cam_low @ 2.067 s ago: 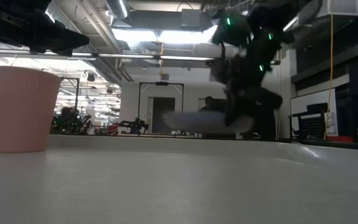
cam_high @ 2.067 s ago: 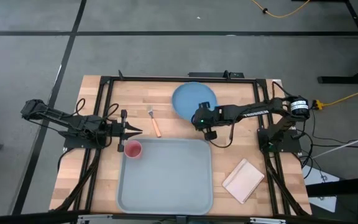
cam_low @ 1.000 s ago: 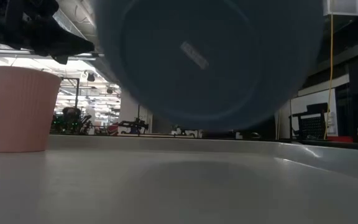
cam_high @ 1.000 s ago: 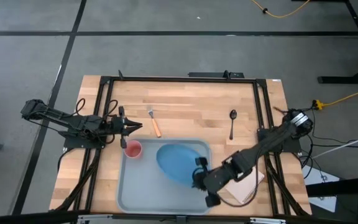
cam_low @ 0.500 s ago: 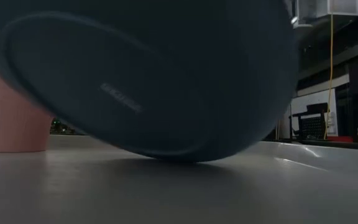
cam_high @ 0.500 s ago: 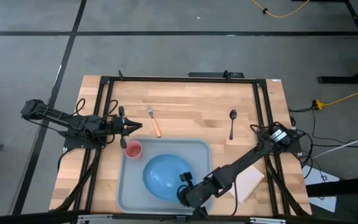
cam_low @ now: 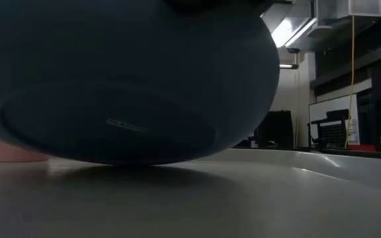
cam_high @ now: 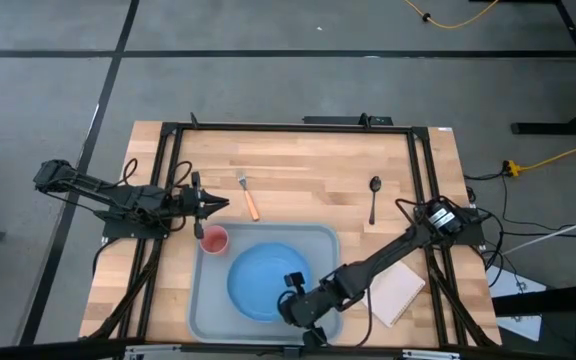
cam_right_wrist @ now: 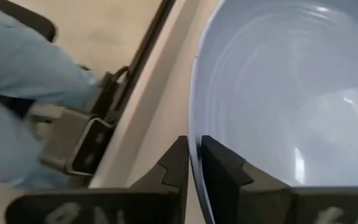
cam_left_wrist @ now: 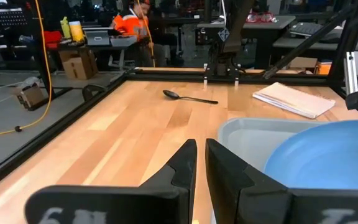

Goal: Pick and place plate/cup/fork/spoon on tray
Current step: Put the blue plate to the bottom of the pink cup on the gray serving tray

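The light-blue plate [cam_high: 260, 282] is over the middle of the grey-blue tray [cam_high: 204, 318], tilted, and my right gripper [cam_high: 294, 302] is shut on it. In the low view its dark underside [cam_low: 124, 79] fills the picture, low over the tray floor [cam_low: 276, 198]. The pink cup [cam_high: 214, 240] stands in the tray's far left corner. The orange-handled fork [cam_high: 251, 202] and the dark spoon [cam_high: 373, 196] lie on the wood beyond the tray. My left gripper [cam_high: 224, 206] hovers shut and empty just beyond the cup. My right gripper pinches the plate's rim [cam_right_wrist: 195, 134] at its near right side, one finger over the inner face and one under the rim. The fingers come from the table's near right, slanting down. The plate's held side is raised and its far side is low; whether it touches the tray floor I cannot tell.
A beige flat rectangle [cam_high: 393, 291] lies on the wood right of the tray, under my right arm. Black frame rails [cam_high: 268, 127] run along the table's far, left and right sides. Bare wood lies between the fork and the spoon.
My right gripper has carried the plate toward the table's left and near edges and down over the tray's middle. The plate has tipped from nearly flat to tilted and has come low over the tray floor.
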Action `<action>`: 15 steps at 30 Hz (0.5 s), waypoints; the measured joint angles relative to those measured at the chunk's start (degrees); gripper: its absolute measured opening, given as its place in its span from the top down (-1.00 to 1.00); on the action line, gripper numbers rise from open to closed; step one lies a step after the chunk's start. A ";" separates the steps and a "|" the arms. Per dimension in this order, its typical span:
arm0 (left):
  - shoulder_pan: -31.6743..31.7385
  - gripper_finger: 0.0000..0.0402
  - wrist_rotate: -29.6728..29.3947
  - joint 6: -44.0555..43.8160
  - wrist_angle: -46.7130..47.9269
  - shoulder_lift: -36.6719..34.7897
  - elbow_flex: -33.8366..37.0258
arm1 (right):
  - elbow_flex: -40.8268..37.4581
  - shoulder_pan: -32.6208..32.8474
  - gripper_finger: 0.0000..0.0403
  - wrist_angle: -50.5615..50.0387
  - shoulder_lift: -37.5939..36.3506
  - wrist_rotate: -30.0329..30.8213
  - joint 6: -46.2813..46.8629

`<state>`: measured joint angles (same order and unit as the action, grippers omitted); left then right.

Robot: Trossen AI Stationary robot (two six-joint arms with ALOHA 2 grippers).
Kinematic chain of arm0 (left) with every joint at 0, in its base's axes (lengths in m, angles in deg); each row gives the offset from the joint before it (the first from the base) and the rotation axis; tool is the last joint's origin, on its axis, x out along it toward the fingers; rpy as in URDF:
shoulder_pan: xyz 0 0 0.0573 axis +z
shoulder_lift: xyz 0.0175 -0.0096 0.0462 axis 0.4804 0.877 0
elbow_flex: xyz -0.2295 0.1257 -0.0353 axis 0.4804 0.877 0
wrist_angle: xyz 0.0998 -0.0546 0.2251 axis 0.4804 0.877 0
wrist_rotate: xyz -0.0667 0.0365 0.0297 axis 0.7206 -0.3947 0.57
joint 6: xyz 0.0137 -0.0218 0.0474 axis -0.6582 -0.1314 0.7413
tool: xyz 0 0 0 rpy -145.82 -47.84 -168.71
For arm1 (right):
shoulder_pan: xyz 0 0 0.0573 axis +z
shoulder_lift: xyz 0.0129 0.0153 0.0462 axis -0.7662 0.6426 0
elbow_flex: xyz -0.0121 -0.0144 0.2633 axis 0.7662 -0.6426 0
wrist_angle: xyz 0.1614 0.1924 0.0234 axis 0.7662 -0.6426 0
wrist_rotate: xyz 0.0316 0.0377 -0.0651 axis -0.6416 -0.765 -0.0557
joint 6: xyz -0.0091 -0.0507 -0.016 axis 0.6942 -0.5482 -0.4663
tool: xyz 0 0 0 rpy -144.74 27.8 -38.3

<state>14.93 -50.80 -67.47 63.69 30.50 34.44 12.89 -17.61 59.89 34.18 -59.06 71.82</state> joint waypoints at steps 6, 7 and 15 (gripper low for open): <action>0.00 0.86 0.01 0.02 0.50 0.00 0.00 | 0.00 -0.71 0.76 2.67 0.00 -1.08 4.32; 0.02 0.86 0.00 0.01 0.51 0.00 0.00 | 0.00 -0.71 0.76 3.17 0.00 -0.82 4.23; 0.00 0.86 0.01 0.02 0.50 0.00 0.00 | 0.00 -0.68 0.76 3.40 0.00 -0.84 2.89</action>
<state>14.93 -50.79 -67.45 64.19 30.50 34.44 12.89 -18.29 63.29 34.18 -59.89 74.71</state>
